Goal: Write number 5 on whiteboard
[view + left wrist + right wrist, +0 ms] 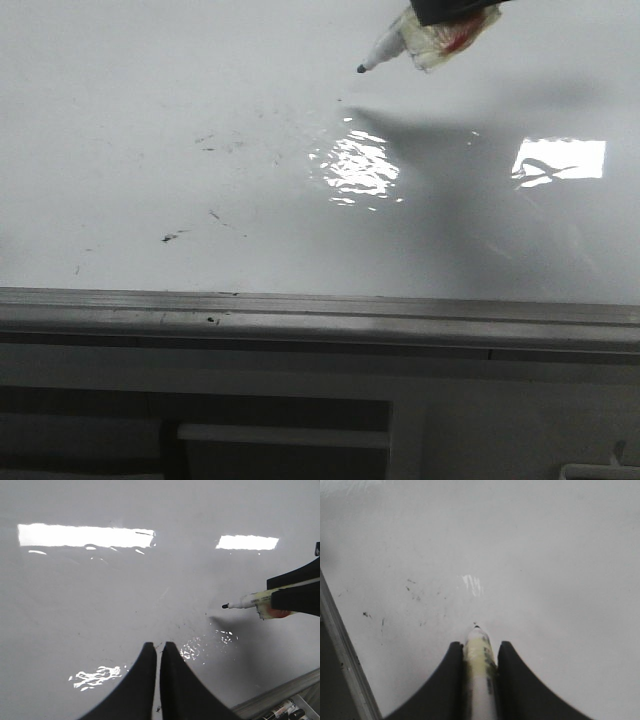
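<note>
- Right black gripper (pixel 479 655) pinching a white tape-wrapped marker (pixel 415 38), dark tip raised clear of the large glossy white whiteboard (pixel 120 120), toward the far right.
- Left black gripper (pixel 159 652) hovering, fingers pressed together, holding nothing.
- No number 5 visible yet; only faint black smudges (pixel 215 142) nearer the grey aluminium edge rail (pixel 320 312).
- Approach step, by the look of it.
- Next: lower tip to touch, then draw the top bar.
</note>
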Available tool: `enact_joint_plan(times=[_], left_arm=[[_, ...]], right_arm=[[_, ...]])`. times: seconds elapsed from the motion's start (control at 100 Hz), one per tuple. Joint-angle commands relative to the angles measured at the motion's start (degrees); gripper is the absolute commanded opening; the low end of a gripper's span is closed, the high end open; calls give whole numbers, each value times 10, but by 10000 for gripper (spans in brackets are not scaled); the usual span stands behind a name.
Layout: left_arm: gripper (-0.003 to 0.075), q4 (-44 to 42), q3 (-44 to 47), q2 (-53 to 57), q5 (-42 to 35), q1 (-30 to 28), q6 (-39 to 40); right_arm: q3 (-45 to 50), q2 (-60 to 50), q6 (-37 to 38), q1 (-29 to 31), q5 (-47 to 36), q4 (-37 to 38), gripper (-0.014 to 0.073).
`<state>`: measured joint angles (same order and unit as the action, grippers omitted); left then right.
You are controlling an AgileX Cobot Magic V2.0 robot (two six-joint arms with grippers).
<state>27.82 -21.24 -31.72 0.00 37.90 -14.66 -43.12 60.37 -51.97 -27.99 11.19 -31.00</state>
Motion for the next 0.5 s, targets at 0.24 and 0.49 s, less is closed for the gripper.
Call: enact_joint_plan(times=[0.24, 0.49], left_arm=[[-20, 4, -17, 0, -41, -1, 6], [-20, 4, -17, 0, -41, -1, 6]], right_arm=[[8, 3, -1, 14, -40, 5, -41], [27, 3, 0, 14, -25, 5, -41]])
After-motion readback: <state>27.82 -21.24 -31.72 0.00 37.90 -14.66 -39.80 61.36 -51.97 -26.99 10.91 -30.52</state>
